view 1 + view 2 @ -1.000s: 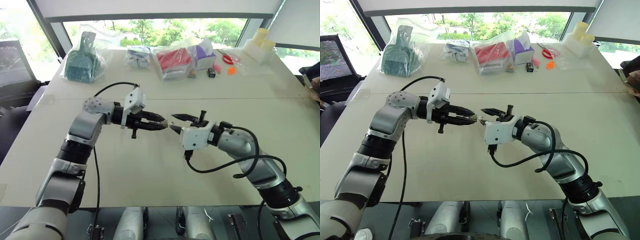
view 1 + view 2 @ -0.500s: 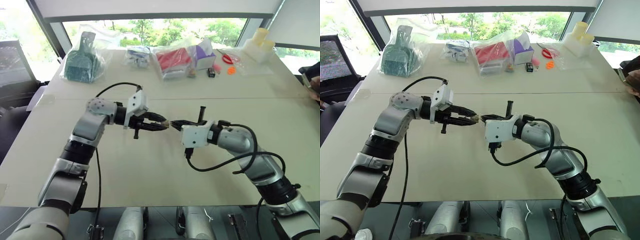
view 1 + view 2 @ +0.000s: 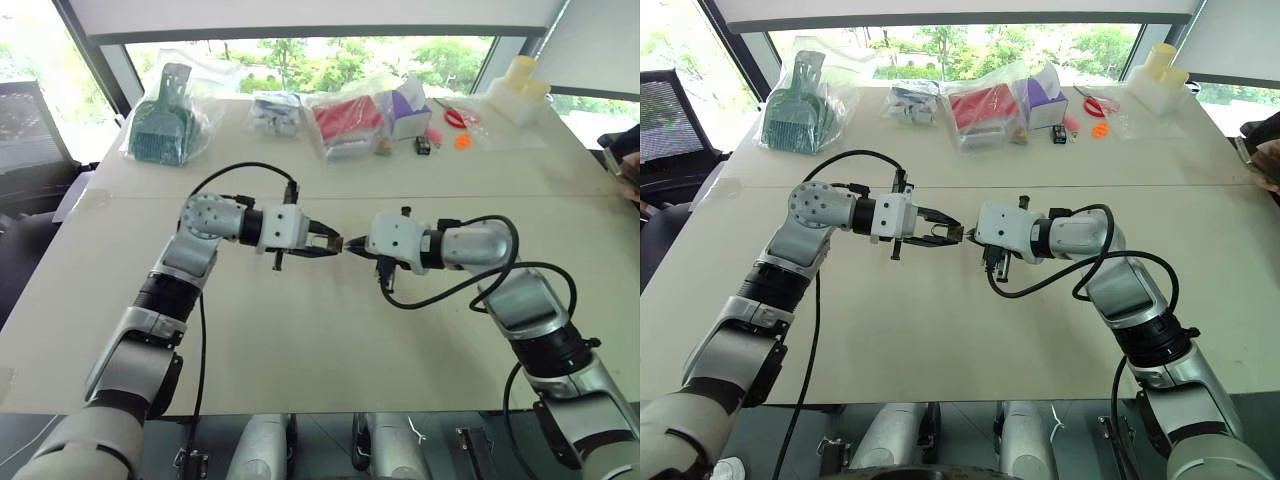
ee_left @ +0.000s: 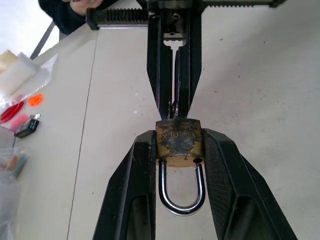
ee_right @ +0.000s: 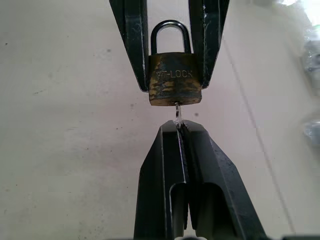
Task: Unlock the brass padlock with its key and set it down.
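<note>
Above the tabletop (image 3: 300, 330), the left end effector (image 4: 180, 150) was clamped on the one padlock (image 4: 177, 142), its one shackle (image 4: 182, 192) popped open, while the right end effector (image 5: 178, 131), pressed together, pinched the one key (image 5: 177, 114) in its keyhole.

A: What colour is the brass padlock (image 4: 177, 142)?
B: Tarnished gold-brown with dark blotches, and a shiny silver shackle; the key (image 5: 177, 114) is silvery too.
A: And the fingers (image 4: 131, 190) around it?
B: Black, over a pale cream table (image 3: 300, 340).
A: Anything bright?
B: At twelve o'clock a red pack (image 3: 347, 120); at ten o'clock a teal scoop (image 3: 160, 125).
</note>
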Tool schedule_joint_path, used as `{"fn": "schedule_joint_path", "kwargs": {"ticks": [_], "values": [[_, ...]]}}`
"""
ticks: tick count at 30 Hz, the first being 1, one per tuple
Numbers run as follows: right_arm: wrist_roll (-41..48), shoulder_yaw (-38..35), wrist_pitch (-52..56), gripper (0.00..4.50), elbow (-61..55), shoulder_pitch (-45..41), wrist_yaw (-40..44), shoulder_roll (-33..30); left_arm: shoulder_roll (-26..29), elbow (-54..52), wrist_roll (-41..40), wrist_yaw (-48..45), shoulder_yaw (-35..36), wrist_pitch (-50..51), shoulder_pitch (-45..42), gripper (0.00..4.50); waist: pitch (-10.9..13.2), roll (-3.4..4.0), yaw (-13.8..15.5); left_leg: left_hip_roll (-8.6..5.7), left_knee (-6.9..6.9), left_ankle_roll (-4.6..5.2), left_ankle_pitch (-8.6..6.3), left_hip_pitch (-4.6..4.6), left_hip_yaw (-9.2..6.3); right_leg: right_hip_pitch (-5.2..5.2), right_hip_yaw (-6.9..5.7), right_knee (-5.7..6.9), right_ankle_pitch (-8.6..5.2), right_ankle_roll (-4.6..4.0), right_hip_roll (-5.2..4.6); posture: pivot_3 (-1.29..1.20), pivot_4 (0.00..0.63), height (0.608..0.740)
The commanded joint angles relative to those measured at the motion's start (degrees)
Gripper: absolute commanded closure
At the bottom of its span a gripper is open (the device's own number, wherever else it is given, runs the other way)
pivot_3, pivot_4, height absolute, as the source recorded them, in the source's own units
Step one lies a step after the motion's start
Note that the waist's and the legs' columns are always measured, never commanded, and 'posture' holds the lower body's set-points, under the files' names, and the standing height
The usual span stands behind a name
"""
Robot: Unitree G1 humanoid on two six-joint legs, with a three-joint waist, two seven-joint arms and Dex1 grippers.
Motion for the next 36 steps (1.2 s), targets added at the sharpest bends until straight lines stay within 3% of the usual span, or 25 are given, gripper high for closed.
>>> {"fn": "schedule_joint_path", "kwargs": {"ticks": [1, 4, 9, 20, 23, 28, 34, 36], "values": [[-8.08, 0.63, -20.07, 4.48, 1.21, -0.23, -7.66, -2.69, 0.27, -2.24, -6.39, -2.46, 2.00, 14.69, -1.55, 3.76, 0.00, 0.00, -0.01, 0.00, 0.00, 0.00, 0.00, 0.00, 0.00, 0.00, 0.00, 0.00, 0.00, 0.02, 0.00, 0.00, 0.150, 0.740], [-12.45, 0.71, -31.92, 3.54, 3.87, 1.91, -12.46, -5.08, 1.23, -2.33, -9.10, -4.13, 2.99, 22.23, -2.42, 3.76, 0.00, 0.00, -0.05, -0.01, 0.00, 0.00, 0.00, -0.01, -0.01, 0.00, 0.00, -0.01, -0.02, 0.09, 0.00, 0.00, 0.150, 0.740], [-18.68, -0.06, -45.38, 1.04, 7.85, 2.24, -22.03, -5.52, 2.22, -3.17, -11.21, -6.93, 3.28, 28.08, -3.51, 3.76, 0.01, -0.01, -0.61, -0.01, 0.00, -0.04, 0.02, 0.00, 0.00, 0.00, 0.01, 0.01, -0.02, 0.10, 0.00, 0.00, 0.150, 0.740], [-21.81, 1.51, -52.58, 1.04, 13.52, -1.29, -25.66, -2.75, 1.61, -4.27, -12.50, -8.21, 3.21, 31.65, -4.33, 3.76, 0.01, -0.01, -1.64, 0.00, -0.02, -0.04, 0.03, 0.01, -0.03, 0.00, 0.02, 0.02, -0.02, 0.10, 0.01, 0.00, 0.150, 0.740], [-22.09, 1.70, -53.19, 1.90, 14.24, -1.85, -25.74, -2.29, 1.77, -4.72, -12.54, -8.36, 3.20, 32.00, -3.93, 3.76, 0.01, -0.01, -1.47, 0.00, -0.02, -0.05, 0.03, 0.01, -0.03, 0.00, 0.02, 0.02, -0.02, 0.10, 0.00, 0.00, 0.150, 0.740], [-22.41, 1.91, -54.17, 4.39, 15.07, -2.52, -25.81, -1.52, 1.83, -5.18, -12.59, -8.31, 3.19, 32.36, -3.60, 3.76, 0.01, -0.01, -1.46, 0.00, -0.01, -0.05, 0.03, 0.01, -0.03, 0.01, 0.03, 0.01, -0.02, 0.09, 0.00, 0.00, 0.150, 0.740], [-22.56, 2.05, -54.54, 4.47, 15.35, -2.63, -25.71, -1.35, 2.15, -5.76, -12.78, -8.29, 3.04, 33.50, -3.28, 3.76, 0.01, -0.01, -1.47, 0.00, -0.01, -0.05, 0.03, 0.01, -0.02, 0.01, 0.04, 0.01, -0.02, 0.10, 0.00, 0.00, 0.150, 0.740], [-22.19, 2.08, -54.20, 4.50, 15.31, -2.41, -25.30, -1.36, 2.44, -5.95, -12.64, -8.15, 2.98, 33.93, -3.13, 2.71, 0.01, -0.01, -1.47, 0.00, -0.01, -0.05, 0.03, 0.01, -0.03, 0.01, 0.04, 0.01, -0.02, 0.09, 0.00, 0.00, 0.150, 0.740]]}}
